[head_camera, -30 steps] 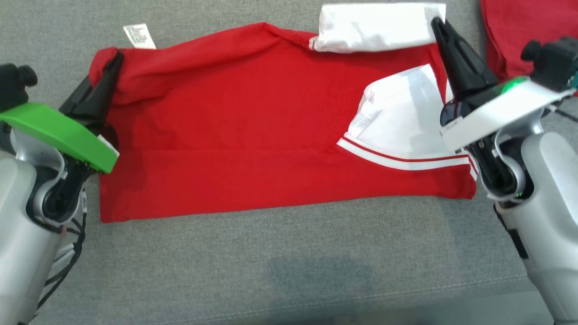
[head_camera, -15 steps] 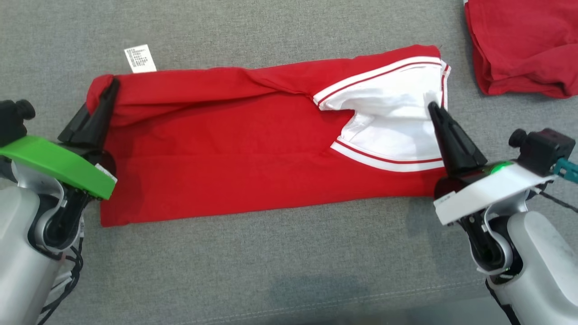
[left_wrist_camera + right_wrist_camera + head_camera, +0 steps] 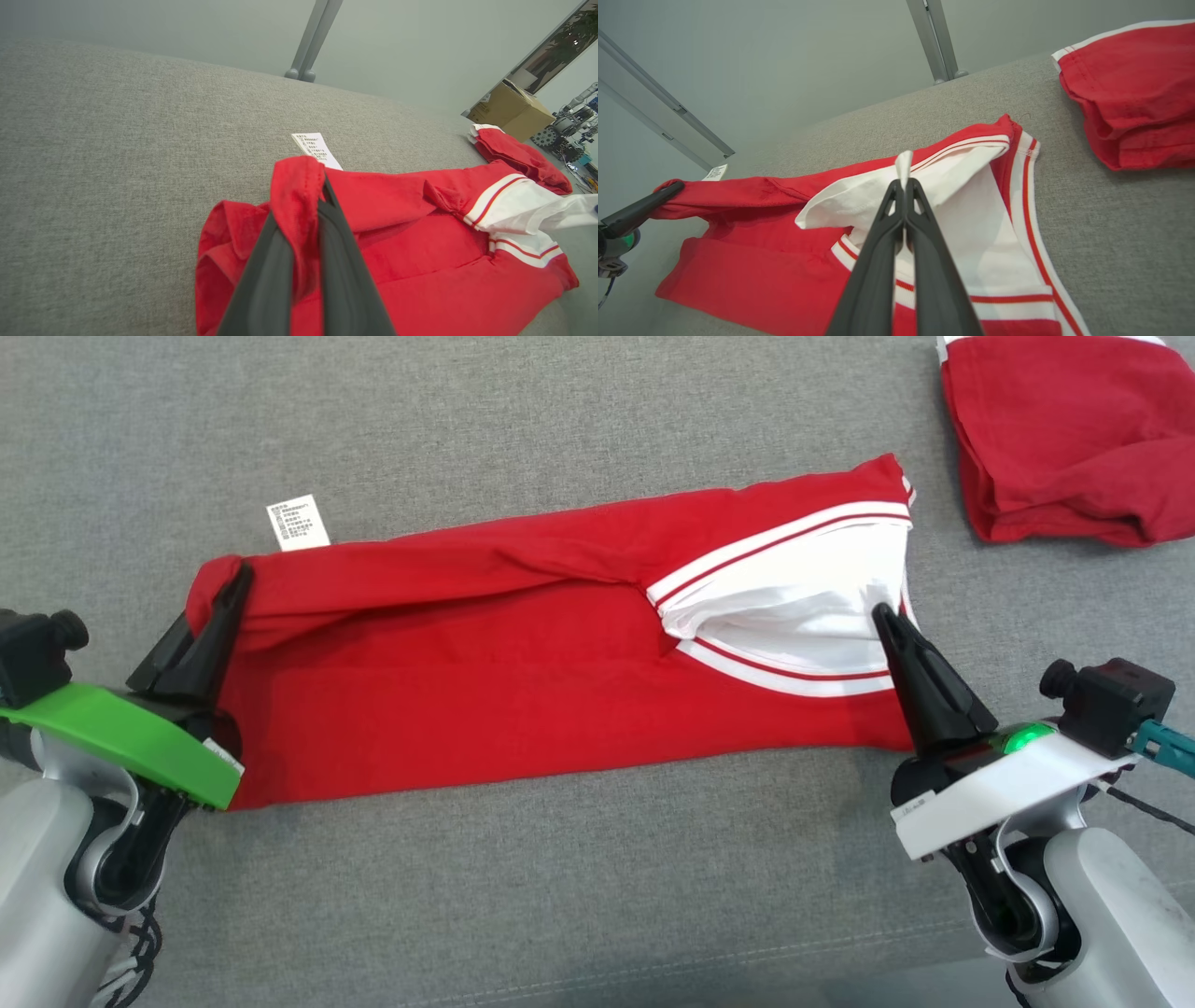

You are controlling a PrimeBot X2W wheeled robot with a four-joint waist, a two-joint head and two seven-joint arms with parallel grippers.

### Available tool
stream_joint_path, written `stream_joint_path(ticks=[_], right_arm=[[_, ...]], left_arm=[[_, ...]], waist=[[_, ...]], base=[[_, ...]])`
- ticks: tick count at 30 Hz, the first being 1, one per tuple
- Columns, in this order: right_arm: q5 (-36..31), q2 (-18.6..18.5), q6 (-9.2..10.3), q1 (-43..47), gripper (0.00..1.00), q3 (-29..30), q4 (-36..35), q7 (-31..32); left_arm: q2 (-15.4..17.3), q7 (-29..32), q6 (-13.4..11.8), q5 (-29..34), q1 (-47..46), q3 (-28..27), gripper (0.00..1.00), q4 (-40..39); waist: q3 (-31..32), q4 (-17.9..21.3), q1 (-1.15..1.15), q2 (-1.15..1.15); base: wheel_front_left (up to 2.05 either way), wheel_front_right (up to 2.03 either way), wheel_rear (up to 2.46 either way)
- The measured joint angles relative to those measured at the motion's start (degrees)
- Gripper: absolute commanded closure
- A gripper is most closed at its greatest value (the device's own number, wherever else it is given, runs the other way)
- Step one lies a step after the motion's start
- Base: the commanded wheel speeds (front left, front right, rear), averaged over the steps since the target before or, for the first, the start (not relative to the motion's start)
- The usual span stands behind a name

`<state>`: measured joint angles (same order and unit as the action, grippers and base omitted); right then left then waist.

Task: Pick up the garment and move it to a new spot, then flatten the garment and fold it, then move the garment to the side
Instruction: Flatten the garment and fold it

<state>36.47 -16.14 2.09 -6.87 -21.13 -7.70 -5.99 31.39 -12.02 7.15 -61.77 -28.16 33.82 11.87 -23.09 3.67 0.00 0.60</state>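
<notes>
Red cotton with white striped trim makes up the garment (image 3: 523,691), which is laid as a long band on the grey cushion (image 3: 560,896), its far edge touching the white care label (image 3: 298,523). The left tool (image 3: 241,581) is clamped on a bunched red corner just beside the label. The right tool (image 3: 882,614) is pinched shut on a thin white flap at the end well apart from the label. A slip is judged the main risk: so little white cloth is held that a pull could free it, and the rolled edge near the label could be creased in. The sliver of white above the closed tips is made plain in the right wrist view, whereas the band's skew and the folded red pile (image 3: 1064,439), farther again from the label, are given in the head view.
</notes>
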Motion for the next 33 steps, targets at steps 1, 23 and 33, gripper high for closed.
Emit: stream_joint_path(ticks=[1,23,33], right_arm=[[0.00,-0.09,0.00,0.42,1.00,-0.15,-0.04,0.07],[0.69,-4.52,2.09,2.33,0.00,4.60,0.37,3.76],[5.44,-5.36,2.65,0.35,0.00,7.30,10.56,8.81]], left_arm=[[0.71,-0.14,0.00,0.19,0.27,0.26,0.96,0.09],[6.10,-2.41,-0.56,10.70,3.93,1.09,0.00,2.70],[1.85,-2.41,-7.25,15.28,4.46,-9.53,0.00,-2.60]], waist=[[0.15,0.16,0.00,0.00],[2.80,1.22,0.00,0.00],[3.49,-2.03,0.00,0.00]], base=[[0.00,0.00,0.00],[0.00,0.00,0.00],[0.00,0.00,0.00]])
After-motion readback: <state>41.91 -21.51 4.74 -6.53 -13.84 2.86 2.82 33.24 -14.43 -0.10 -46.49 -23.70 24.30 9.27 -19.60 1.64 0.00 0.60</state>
